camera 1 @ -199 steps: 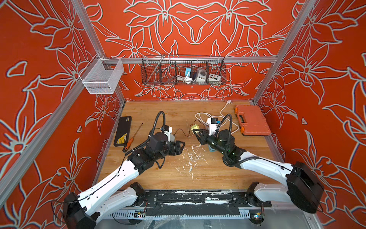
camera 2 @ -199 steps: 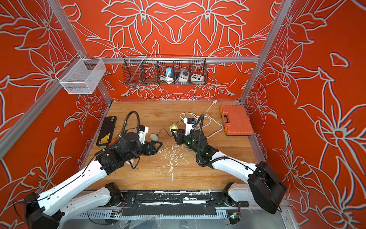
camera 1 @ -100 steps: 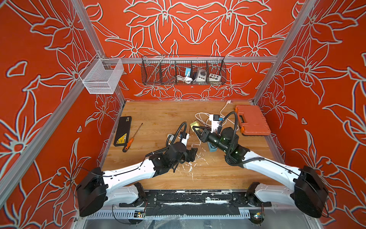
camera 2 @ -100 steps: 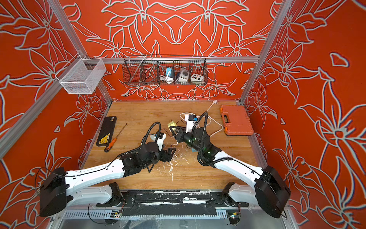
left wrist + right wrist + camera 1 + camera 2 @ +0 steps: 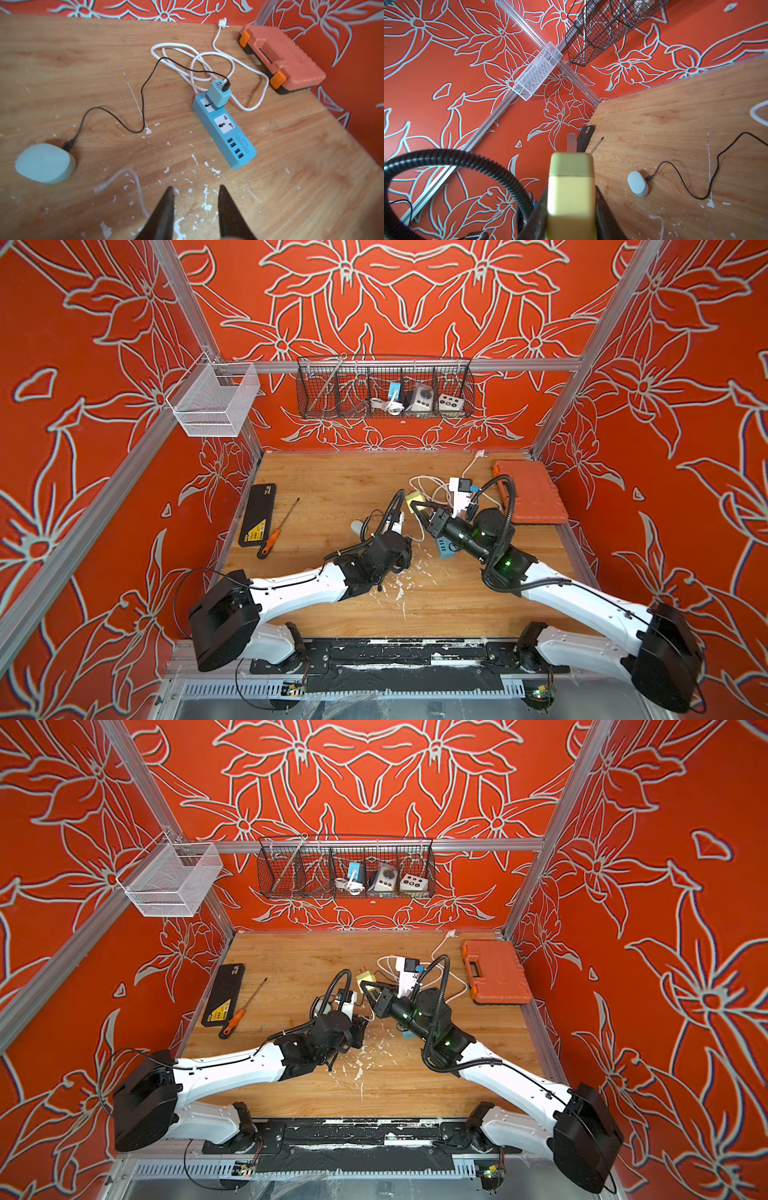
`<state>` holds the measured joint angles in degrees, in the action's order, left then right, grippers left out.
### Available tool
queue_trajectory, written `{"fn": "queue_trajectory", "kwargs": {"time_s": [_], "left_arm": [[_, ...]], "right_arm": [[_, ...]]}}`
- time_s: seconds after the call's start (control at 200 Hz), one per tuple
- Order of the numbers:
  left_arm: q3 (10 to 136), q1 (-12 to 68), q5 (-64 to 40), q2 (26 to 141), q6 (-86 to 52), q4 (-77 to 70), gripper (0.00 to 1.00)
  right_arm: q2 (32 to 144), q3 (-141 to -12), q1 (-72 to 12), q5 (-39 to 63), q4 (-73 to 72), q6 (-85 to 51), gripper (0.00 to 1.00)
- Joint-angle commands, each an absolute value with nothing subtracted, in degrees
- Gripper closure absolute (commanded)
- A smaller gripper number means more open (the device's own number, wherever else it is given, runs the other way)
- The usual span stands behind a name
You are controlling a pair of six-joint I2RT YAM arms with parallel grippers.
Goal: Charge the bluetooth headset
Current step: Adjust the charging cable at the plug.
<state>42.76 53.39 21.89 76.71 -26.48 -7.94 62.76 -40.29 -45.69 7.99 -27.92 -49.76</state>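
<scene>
The pale oval bluetooth headset case [image 5: 43, 163] [image 5: 638, 185] [image 5: 358, 526] lies on the wooden table. A thin black cable [image 5: 143, 93] runs from it to a teal USB adapter [image 5: 218, 94] plugged into the blue power strip [image 5: 224, 133] [image 5: 446, 549]. My left gripper [image 5: 195, 189] [image 5: 405, 558] hovers low between the case and the strip, its jaws narrowly apart with bare table between them. A loose white cable [image 5: 135, 180] passes beside one finger. My right gripper [image 5: 571, 193] [image 5: 422, 512] is raised above the strip, shut on a yellow plug adapter [image 5: 571, 187] [image 5: 365, 981].
An orange tool case [image 5: 530, 493] sits at the back right, beside the strip's coiled white cord [image 5: 207, 62]. A black box [image 5: 258, 514] and an orange-handled screwdriver [image 5: 276, 531] lie on the left. A black wire basket [image 5: 384, 389] and a white one [image 5: 212, 400] hang on the walls.
My left arm has swung from the left toward the table's middle and dropped lower, and its jaws have narrowed. The right gripper has lifted the yellow adapter slightly.
</scene>
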Motion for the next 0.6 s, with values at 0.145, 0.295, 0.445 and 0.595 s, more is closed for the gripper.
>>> {"fn": "queue_trajectory", "kwargs": {"time_s": [0.145, 0.295, 0.445, 0.595], "left_arm": [[40.19, 53.78, 18.09, 66.29, -24.18, 0.21, 0.94], [41.59, 53.79, 13.30, 61.82, -21.54, 6.19, 0.96], [44.68, 53.79, 8.58, 59.01, -17.77, 12.93, 0.97], [49.78, 53.79, 4.75, 58.70, -14.74, 20.07, 0.97]], "right_arm": [[59.55, -44.33, -44.20, 3.56, -13.92, -44.77, 0.81], [59.45, -49.73, -43.37, 2.68, -0.41, -39.48, 0.81], [61.68, -57.74, -39.72, 4.82, 15.85, -34.98, 0.81], [65.30, -65.75, -33.84, 10.34, 30.08, -31.08, 0.81]]}}
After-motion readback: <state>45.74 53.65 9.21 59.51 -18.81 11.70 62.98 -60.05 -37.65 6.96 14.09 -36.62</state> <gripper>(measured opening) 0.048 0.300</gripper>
